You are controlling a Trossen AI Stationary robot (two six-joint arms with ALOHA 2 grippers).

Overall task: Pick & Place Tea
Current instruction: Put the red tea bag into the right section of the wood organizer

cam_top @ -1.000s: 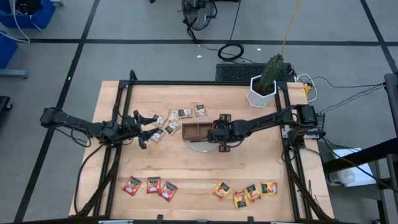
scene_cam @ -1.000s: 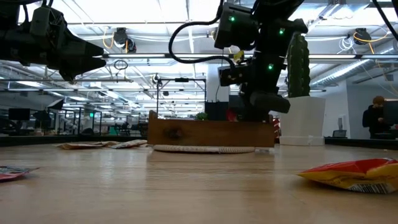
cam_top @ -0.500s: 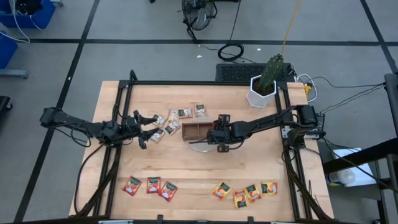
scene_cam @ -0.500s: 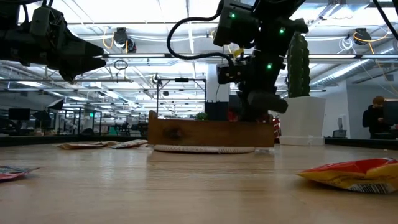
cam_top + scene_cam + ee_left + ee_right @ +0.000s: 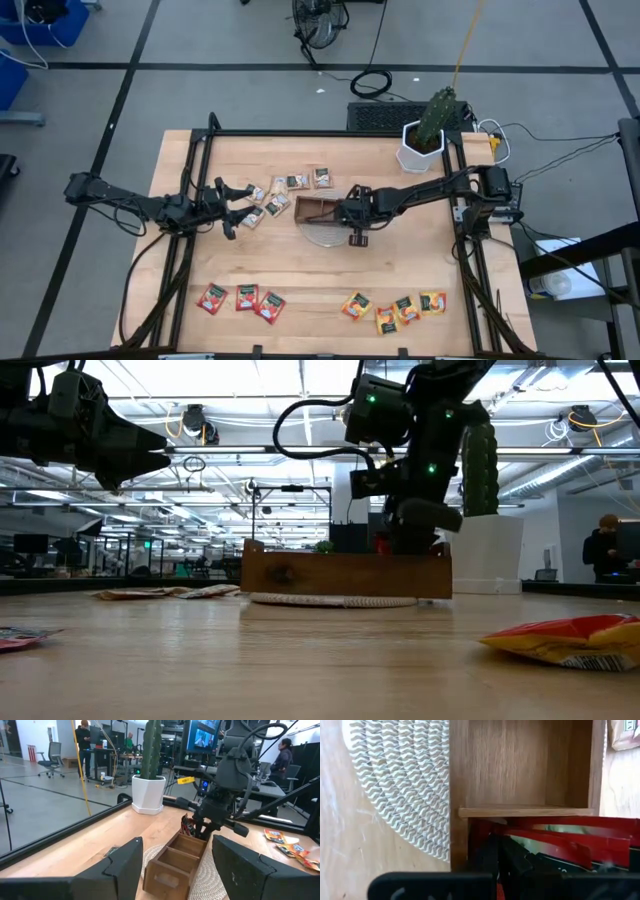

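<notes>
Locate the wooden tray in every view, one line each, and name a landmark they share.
High view: wooden tray at table centre, under the right gripper.
Low view: tray mid-picture, a brown box on the woven mat.
Left wrist view: tray low centre, between the left gripper's fingers.
Right wrist view: tray fills the upper right, red tea sachets in one compartment.
Shared landmark: the woven mat.

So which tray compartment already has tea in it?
The end compartment under the right gripper: red sachets stand there, while the neighbouring compartment shows bare wood.
</notes>
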